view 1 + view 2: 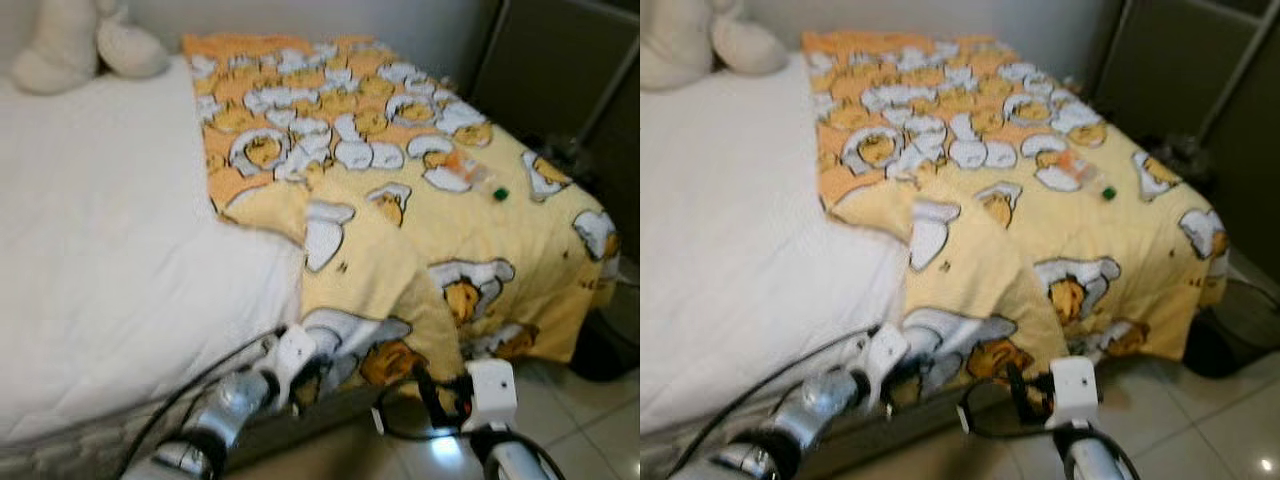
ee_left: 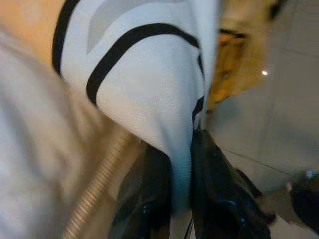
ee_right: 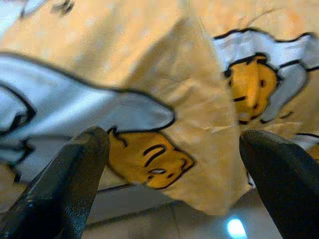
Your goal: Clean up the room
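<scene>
Room: bed (image 1: 90, 300) on pale tiles, yellow blanket (image 1: 400, 230) spread over its right side.
Left gripper (image 2: 180, 199): pinched on the blanket's foot-edge hem.
Right gripper (image 3: 174, 174): spread wide by the hanging corner.
Tip: grab that corner first, then pull both evenly.

Blanket (image 1: 400, 210): yellow-orange, white-and-yolk cartoon egg print, black outlines. Mattress (image 1: 100, 250): plain white. Plush toy (image 1: 80, 40): cream. Floor tiles (image 1: 560, 420): pale grey.

A yellow cartoon-print blanket (image 1: 1030, 210) lies over a white quilted mattress (image 1: 730, 260), its edge hanging toward the tiled floor (image 1: 1200, 420). A cream plush toy (image 1: 700, 40) sits at the far corner.
</scene>
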You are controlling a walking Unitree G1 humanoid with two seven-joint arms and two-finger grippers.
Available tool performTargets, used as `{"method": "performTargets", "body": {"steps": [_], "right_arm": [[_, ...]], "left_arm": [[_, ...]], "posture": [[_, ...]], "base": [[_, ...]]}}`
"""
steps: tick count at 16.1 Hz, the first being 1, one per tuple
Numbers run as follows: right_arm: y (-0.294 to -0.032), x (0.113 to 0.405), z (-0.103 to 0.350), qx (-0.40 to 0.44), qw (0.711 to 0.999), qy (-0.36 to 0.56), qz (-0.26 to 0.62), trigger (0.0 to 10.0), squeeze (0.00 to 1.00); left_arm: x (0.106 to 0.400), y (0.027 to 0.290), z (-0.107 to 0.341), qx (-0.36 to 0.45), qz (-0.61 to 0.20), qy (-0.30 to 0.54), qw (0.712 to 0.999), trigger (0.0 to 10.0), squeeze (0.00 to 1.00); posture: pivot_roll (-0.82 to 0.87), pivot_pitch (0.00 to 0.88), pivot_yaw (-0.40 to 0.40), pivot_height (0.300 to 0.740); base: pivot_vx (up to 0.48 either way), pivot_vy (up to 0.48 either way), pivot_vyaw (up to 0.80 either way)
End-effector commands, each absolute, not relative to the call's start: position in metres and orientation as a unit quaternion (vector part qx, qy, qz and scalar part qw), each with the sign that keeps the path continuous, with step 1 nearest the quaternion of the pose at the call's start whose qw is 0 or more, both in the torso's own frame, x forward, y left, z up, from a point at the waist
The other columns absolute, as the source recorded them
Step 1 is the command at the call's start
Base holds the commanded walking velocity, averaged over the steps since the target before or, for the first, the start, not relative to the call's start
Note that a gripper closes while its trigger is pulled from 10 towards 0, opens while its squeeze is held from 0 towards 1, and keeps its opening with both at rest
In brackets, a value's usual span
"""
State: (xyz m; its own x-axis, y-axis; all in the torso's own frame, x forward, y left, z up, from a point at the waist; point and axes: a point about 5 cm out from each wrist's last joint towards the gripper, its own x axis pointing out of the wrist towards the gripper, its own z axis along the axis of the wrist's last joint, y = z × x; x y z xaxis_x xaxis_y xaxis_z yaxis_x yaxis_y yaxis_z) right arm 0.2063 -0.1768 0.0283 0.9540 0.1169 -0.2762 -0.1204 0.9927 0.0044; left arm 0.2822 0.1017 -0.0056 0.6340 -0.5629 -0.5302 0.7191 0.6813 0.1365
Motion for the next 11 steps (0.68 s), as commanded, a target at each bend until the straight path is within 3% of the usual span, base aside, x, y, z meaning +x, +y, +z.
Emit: {"method": "performTargets", "body": {"steps": [1,4,6,10,11], "right_arm": [[-0.18,0.202,0.025,-0.006,0.987,0.149,0.058,10.0,0.0],[-0.179,0.203,0.025,-0.007,0.987,0.15,0.064,10.0,0.0],[-0.18,0.203,0.025,-0.011,0.986,0.154,0.07,10.0,0.0],[-0.181,0.203,0.024,-0.015,0.985,0.156,0.072,10.0,0.0],[-0.181,0.202,0.025,-0.015,0.985,0.157,0.074,10.0,0.0]], "left_arm": [[0.278,0.093,-0.007,0.172,-0.388,0.228,0.876,10.0,0.0],[0.262,0.074,-0.015,0.158,-0.461,0.242,0.839,10.0,0.0],[0.242,0.057,-0.023,0.136,-0.536,0.268,0.789,10.0,0.0],[0.227,0.044,-0.03,0.129,-0.567,0.288,0.761,10.0,0.0],[0.22,0.044,-0.034,0.125,-0.585,0.306,0.741,10.0,0.0]], "posture": [[-0.05,0.08,0.006,0.74],[-0.06,0.082,0.002,0.74],[-0.06,0.084,-0.001,0.74],[-0.07,0.085,-0.003,0.74],[-0.07,0.086,-0.003,0.74]], "base": [[0.0,0.0,0.0],[0.0,0.0,0.0],[0.0,0.0,0.0],[0.0,0.0,0.0],[0.0,0.0,0.0]]}}
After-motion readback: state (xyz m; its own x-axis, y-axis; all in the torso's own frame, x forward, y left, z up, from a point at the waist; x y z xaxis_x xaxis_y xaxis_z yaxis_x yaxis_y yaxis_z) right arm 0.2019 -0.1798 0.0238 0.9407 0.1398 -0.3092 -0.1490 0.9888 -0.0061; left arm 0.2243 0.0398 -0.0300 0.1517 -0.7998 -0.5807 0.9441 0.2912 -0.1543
